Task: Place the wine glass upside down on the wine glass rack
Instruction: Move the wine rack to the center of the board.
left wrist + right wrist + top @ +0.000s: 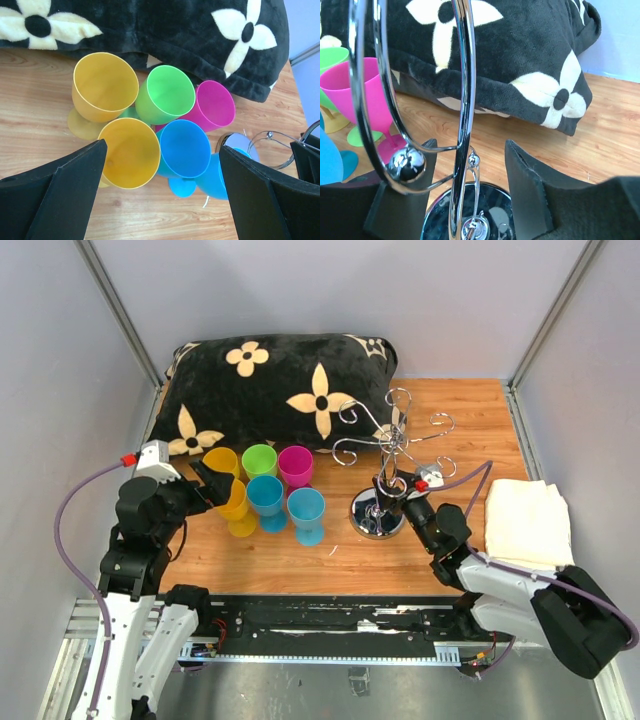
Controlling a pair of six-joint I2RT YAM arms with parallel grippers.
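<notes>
My left pincer point(162, 147) hangs wide open above the upright wine glasses point(265, 490), with the front orange wine glass point(129, 152) directly below it. The wine glass rack point(385, 455) stands to their right on the counter point(330, 562). My right pincer point(470, 145) straddles its vertical stem, jaws apart, not touching.

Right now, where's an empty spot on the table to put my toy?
There's bare wood back right, between the pillow, the wine glass rack and the white cloth, and along the near edge in front of the cups. It's crowded around the cups and rack.
</notes>
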